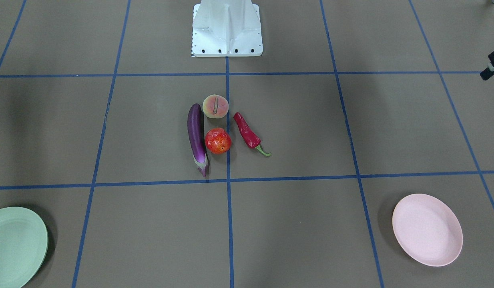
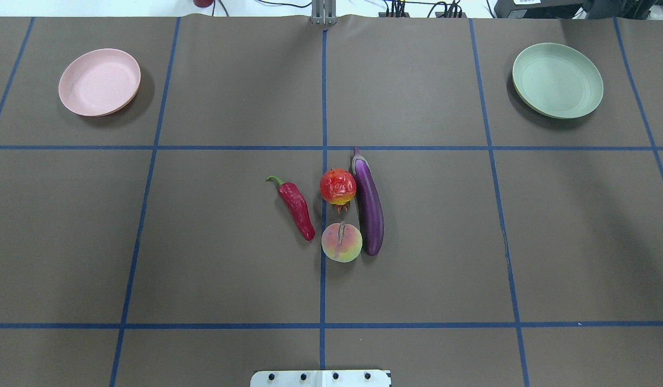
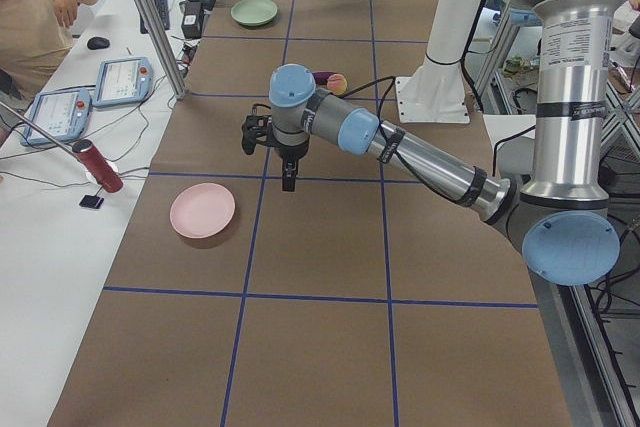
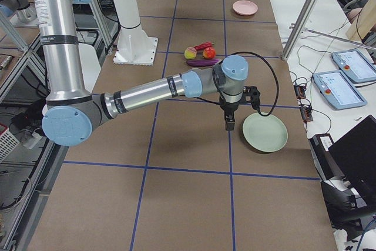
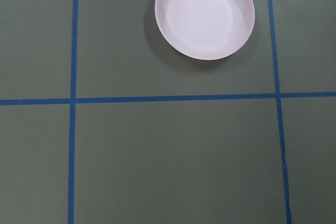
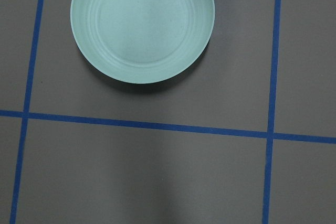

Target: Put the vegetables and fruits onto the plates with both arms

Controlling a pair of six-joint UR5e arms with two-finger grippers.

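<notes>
Zero of four pieces plated, so basically nothing's done yet. The worktop (image 2: 202, 269) has the pink plate (image 2: 99, 81) and green plate (image 2: 557, 80) bare at opposite corners. The left tool (image 3: 288, 175) hangs near pink and the right tool (image 4: 229, 123) beside green; can't tell if either is apart or together. The eggplant (image 2: 369, 209), peach (image 2: 341, 243), tomato-like fruit (image 2: 338, 186) and chili (image 2: 296, 207) sit clustered mid-worktop.

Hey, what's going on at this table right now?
Nothing is being handled yet. The eggplant, chili pepper, tomato-like fruit and peach lie clustered mid-table. The pink plate and green plate sit empty at far corners. The left gripper hangs above the table near the pink plate, the right gripper near the green one, neither touching any produce.
</notes>
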